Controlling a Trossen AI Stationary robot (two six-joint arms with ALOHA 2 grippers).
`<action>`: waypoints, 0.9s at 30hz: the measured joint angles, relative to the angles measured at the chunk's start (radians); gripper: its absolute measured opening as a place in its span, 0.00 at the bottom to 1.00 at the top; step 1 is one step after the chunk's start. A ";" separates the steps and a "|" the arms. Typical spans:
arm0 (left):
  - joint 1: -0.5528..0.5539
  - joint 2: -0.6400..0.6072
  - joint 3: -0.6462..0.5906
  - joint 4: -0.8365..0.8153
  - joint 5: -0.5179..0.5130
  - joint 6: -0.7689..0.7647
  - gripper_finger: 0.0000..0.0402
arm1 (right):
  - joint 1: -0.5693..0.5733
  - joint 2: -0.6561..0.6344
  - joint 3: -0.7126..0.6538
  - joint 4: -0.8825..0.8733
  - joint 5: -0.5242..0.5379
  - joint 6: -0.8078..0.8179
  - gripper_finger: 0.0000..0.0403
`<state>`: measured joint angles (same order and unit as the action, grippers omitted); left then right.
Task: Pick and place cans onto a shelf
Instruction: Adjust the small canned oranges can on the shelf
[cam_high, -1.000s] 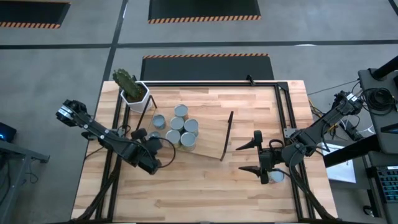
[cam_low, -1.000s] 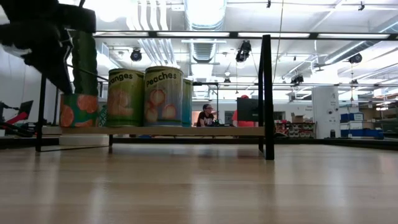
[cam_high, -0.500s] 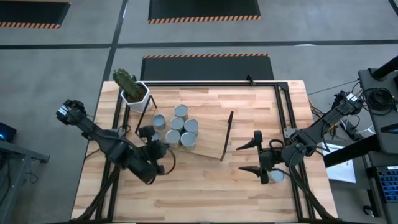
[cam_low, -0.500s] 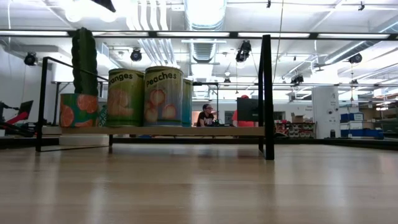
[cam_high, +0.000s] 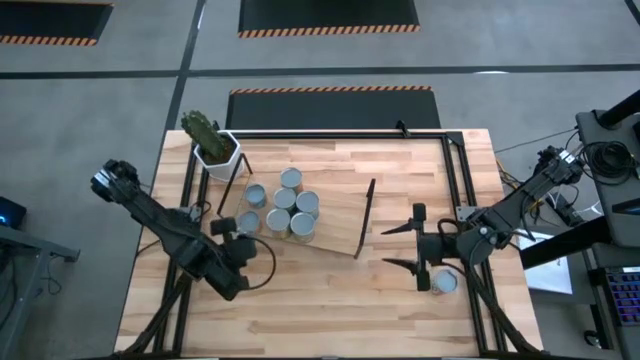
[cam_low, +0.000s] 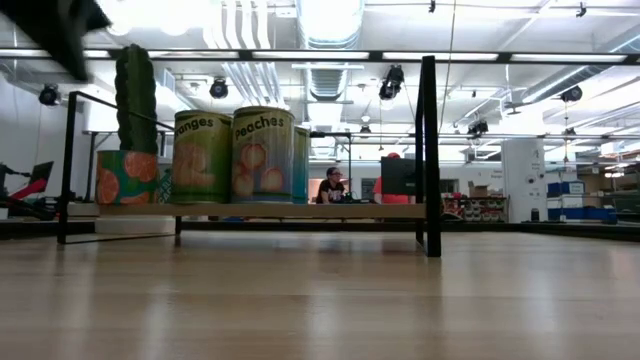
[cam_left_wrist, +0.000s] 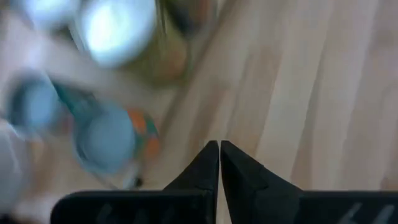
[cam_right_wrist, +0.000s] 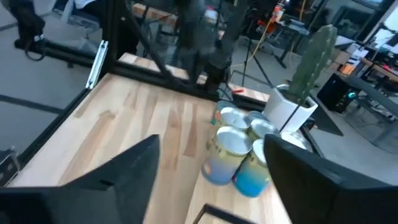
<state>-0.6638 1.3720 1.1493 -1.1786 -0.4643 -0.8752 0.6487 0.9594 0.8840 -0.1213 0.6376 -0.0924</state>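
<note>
Several cans (cam_high: 290, 205) with shiny round tops and coloured fruit labels (cam_low: 262, 155) stand upright on the light-wood shelf (cam_high: 335, 215) at the table's middle. Its black wire frames (cam_low: 428, 150) stand at each end. One more can (cam_high: 445, 283) stands on the table at the right, beside my right arm. My left gripper (cam_high: 226, 229) is shut and empty, just left of the shelf's cans (cam_left_wrist: 106, 140). My right gripper (cam_high: 400, 246) is open and empty, right of the shelf, and faces the cans (cam_right_wrist: 233, 146).
A white hexagonal pot (cam_high: 217, 150) with a cactus stands at the shelf's far left corner. A black frame (cam_high: 455, 180) runs along the table's far and right edges. Bare wood lies on the near side of the shelf (cam_high: 320, 300).
My left gripper has drawn back from the shelf's cans toward the table's left and near edges, still shut. My right gripper has shifted a little toward the far edge, still open, and uncovers more of the lone can. The cans have not moved.
</note>
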 joint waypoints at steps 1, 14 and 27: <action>-0.005 0.000 -0.030 0.000 0.023 -0.042 0.00 | -0.007 0.003 0.010 -0.001 0.000 -0.002 0.64; -0.015 0.001 -0.274 0.012 -0.072 -0.178 0.00 | -0.297 0.174 0.293 -0.196 -0.108 -0.015 0.06; -0.014 0.001 -0.295 0.071 -0.172 -0.167 0.00 | -0.394 0.350 0.492 -0.325 -0.178 -0.143 0.03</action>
<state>-0.6777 1.3727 0.8543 -1.1073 -0.6360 -1.0419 0.2546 1.3094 1.3762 -0.4465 0.4597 -0.2350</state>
